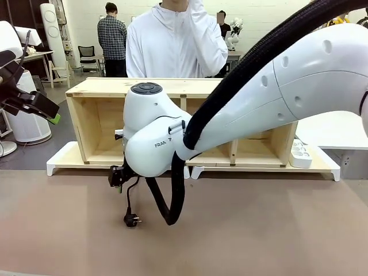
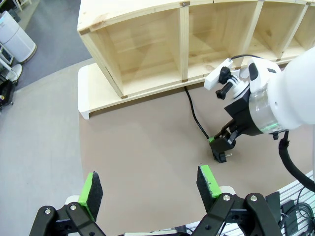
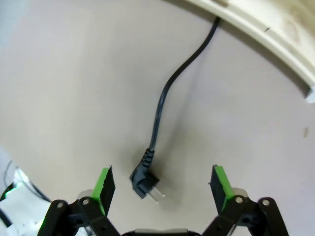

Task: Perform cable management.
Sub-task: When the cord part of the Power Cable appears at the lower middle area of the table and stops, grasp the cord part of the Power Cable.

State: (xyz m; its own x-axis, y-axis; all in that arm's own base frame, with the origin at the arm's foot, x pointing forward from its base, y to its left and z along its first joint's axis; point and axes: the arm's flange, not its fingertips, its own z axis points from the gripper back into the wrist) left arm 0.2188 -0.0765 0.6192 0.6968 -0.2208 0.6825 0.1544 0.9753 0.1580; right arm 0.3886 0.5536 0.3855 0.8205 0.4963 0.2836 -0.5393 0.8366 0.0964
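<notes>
Brown table (image 1: 259, 230) with a wooden shelf (image 1: 98, 86) on a white base (image 1: 63, 158), the cable (image 3: 165, 93) loose in front, plug (image 3: 142, 181) apparently flat.

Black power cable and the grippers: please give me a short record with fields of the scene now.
cable: thin, black, flexible, from the base of the light wooden shelf onto the brown table
plug: small, black, lying on table, unheld
right gripper: open, over plug, green pads either side
left gripper: open, empty, away from cable

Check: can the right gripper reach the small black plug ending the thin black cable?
Probably yes: the right gripper hangs open just above the plug, which lies bare on the brown table, nothing between.
</notes>
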